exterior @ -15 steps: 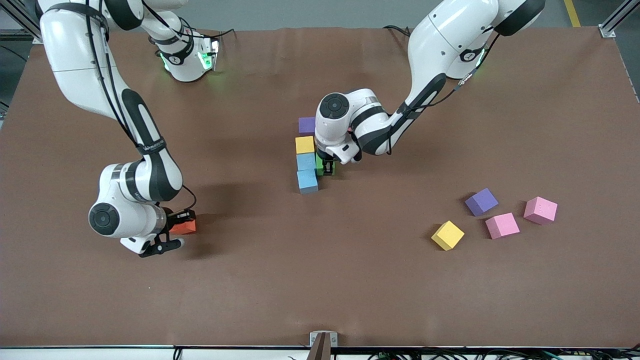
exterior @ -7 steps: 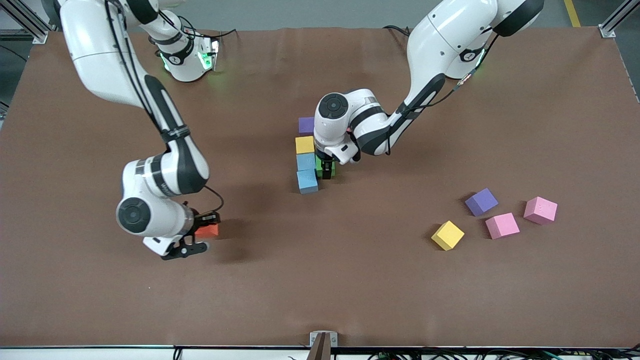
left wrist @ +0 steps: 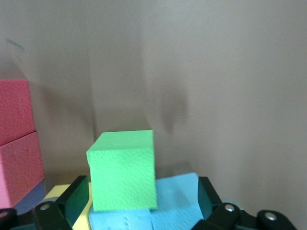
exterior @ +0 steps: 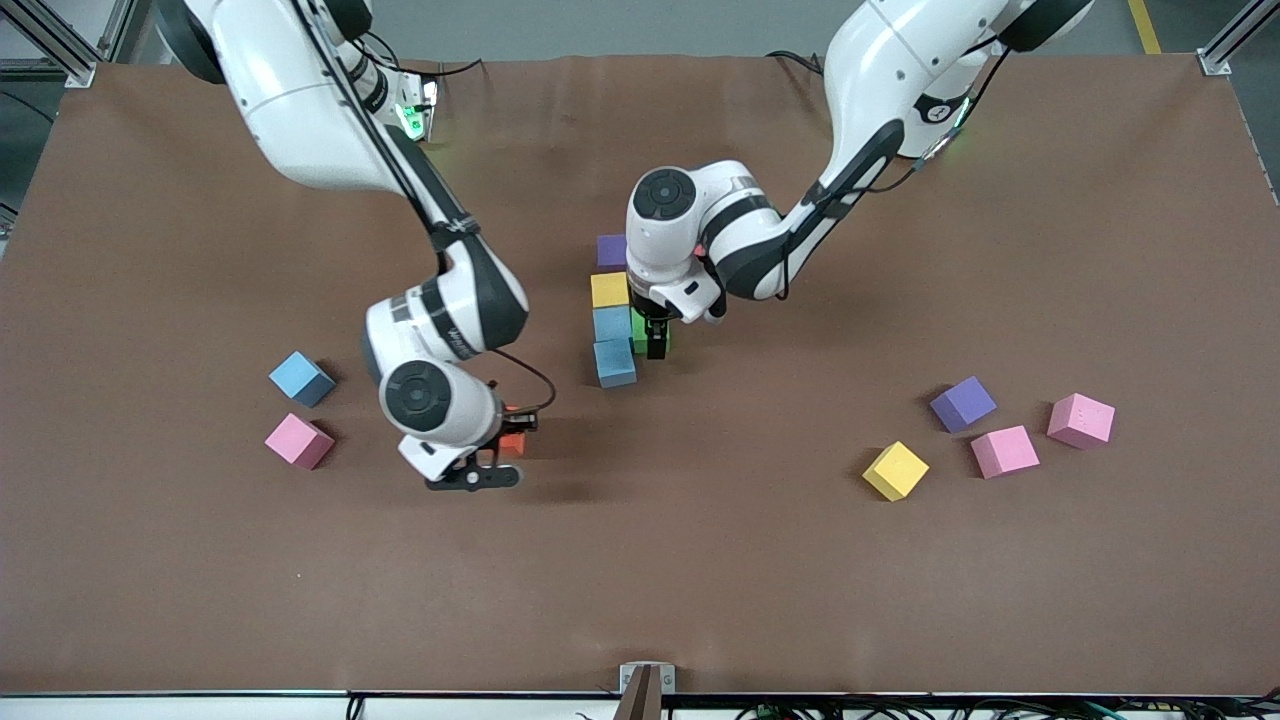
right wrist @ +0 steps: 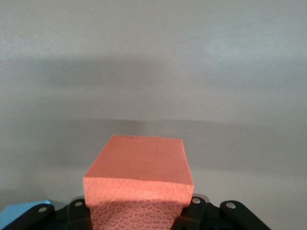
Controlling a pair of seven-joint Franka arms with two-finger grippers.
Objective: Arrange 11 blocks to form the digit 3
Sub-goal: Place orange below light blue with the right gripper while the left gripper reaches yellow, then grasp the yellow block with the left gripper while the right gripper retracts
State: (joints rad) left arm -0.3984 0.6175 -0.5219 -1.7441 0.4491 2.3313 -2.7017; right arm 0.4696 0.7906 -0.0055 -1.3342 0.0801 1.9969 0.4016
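We see the right gripper up in the air over the bare brown bench, on the side close to the front camera. Its fingers are pressed tight on an orange block. From the front, most of that block hides under the wrist. In the right wrist view, the fingers themselves are cut off at the edge.

A yellow block, two pink blocks and a purple block lie loose near the left arm's end of the bench. A pink block and a light blue block lie loose near the right arm's end.

Farther from the camera, in the middle of the bench, the digit 3 is only partly built. We see a column of two light blue blocks, a yellow one and a purple one, all touching.

The left gripper is up in the air beside this column. Its fingers stand wide apart above a green block. The green block sits against the light blue blocks. The arm hides the rest of the figure from the front. The left wrist view shows red blocks at the edge.
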